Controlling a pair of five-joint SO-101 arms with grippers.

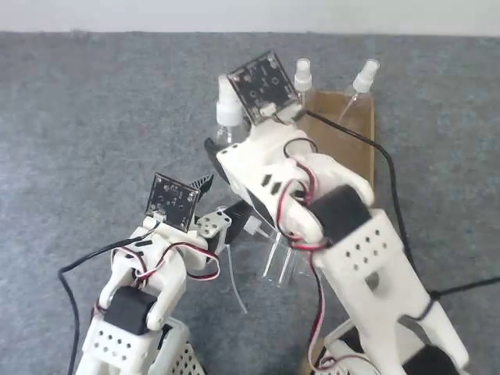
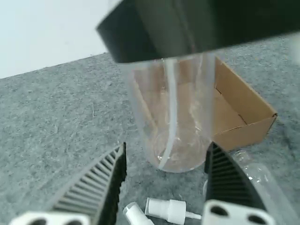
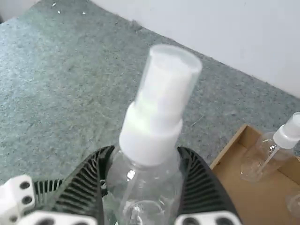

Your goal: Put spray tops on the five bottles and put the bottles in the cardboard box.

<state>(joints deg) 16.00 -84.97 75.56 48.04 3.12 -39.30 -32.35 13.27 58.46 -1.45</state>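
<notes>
"Bottle point(image 2: 174, 126) with its spray top point(image 3: 161, 98) on: where is it?"

"Upright in the right claw point(image 3: 144, 164), whose jaws are clamped on its shoulder, just beside the box point(image 1: 337, 139) wall. I cannot tell whether its base touches the counter point(image 1: 94, 117)."

"And the left claw point(image 2: 164, 187)?"

"Jaws spread, holding nothing, low near the bottle's base. A loose top point(image 2: 166, 208) and a lying bottle point(image 2: 262, 180) are on the counter by it."

"So the step is boxing this 1?"

"I judge so. The top looks seated, and 2 boxed bottles point(image 1: 365, 76) stand at the far end, so this would be number 3 of 5."

"How to do it well?"

"Lift straight, high enough that the base clears the cardboard wall, and keep it upright, since a clear plastic bottle this light will likely tip easily. Set it on bare floor near the 2, not touching them, and let go only once the base sits flat. Mind the black cable point(image 1: 388, 176) that hangs across the box, which could drag a bottle over. The left claw should keep off until the right arm is away."
</notes>
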